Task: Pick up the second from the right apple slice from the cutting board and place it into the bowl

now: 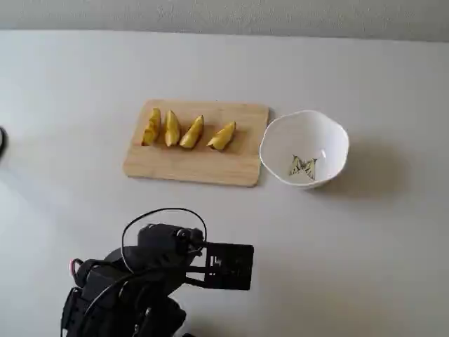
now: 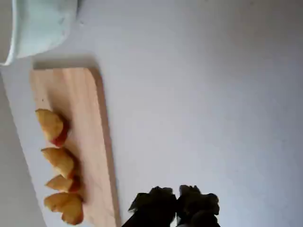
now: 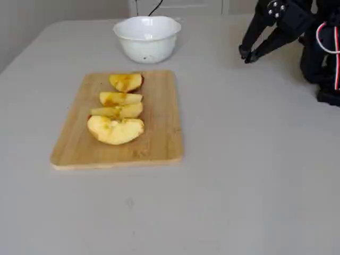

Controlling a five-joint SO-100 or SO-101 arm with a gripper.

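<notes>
Overhead-ish fixed view first: four slices in row along far edge of cutting board (image 1: pixel 196 144); target apple slice (image 1: pixel 192 133) second from right; bowl (image 1: pixel 304 148) just off board's right edge, empty.

Wrist view: gripper (image 2: pixel 176 201) fingertips together, gripping nothing, over bare table (image 2: pixel 213 94) beside board's long edge.

Side fixed view: gripper apart from board, near table's far right corner.

No readable text, label, brand, number or sign appears in any view. The only marking is a small yellow-and-black butterfly drawing inside the white bowl (image 1: pixel 304 148), seen in a fixed view; it carries no lettering.
</notes>
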